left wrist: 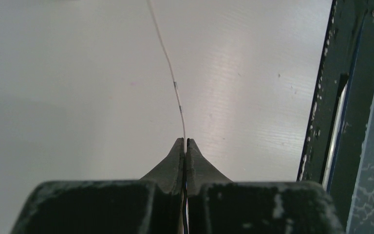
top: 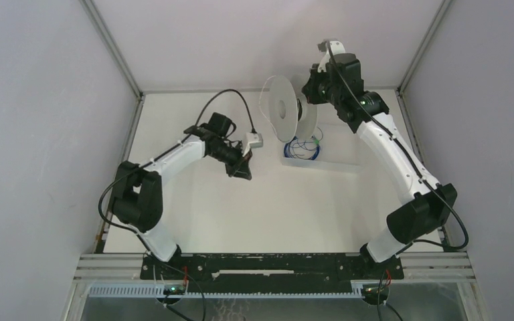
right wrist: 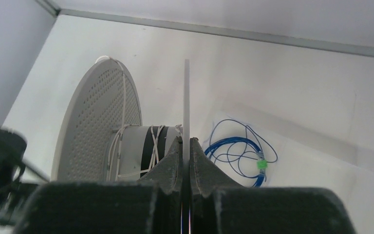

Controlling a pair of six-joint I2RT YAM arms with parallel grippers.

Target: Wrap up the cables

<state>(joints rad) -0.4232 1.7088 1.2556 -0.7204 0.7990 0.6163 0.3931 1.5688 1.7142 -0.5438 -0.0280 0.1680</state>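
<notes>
Pale walls [top: 40, 100] box in a smooth, glossy white table [top: 241, 214] beneath both pincers. The right pincer [right wrist: 186, 141] is clamped on the thin flange of the reel [right wrist: 102, 122]. The left pincer [left wrist: 185, 141], pinched tight, nips the cable [left wrist: 175, 83], which runs ahead from its tips: light, limp, slippery, probably best gripped close.

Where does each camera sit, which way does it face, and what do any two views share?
Top external: above and behind the bases, looking down at the table; the left arm and right arm show whole.
Left wrist: on the left arm, looking along its shut left gripper at the pinched cable.
Right wrist: looking past the right gripper, shut on the spool flange.
Shared: top and right wrist both show spool and blue coil.
</notes>
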